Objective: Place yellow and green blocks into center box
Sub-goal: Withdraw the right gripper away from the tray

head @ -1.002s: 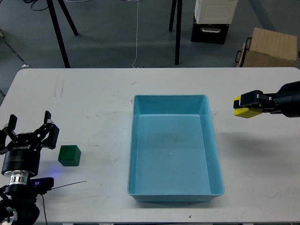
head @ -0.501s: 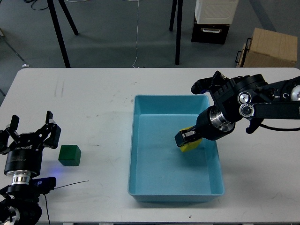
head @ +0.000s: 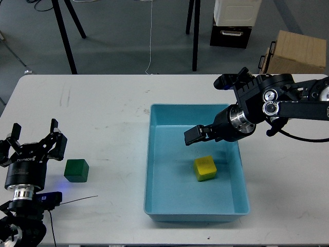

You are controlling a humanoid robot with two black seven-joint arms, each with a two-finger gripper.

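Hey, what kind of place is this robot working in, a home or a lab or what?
Probably a robotics lab or workshop, not a home. A plain white table stands on grey floor with black tripod legs behind it, a cable trailing down, and a cardboard box and storage crate on the floor.

White counter (head: 103, 113), scuffed. On it: light-blue tray (head: 240, 180) right of center, dark green block (head: 76, 170) well apart near left edge, thin black wire (head: 77, 200) just below block.

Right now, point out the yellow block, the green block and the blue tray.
yellow block (head: 205, 168): head view, top face.
green block (head: 76, 170): head view, top face.
blue tray (head: 175, 107): head view, far rim.
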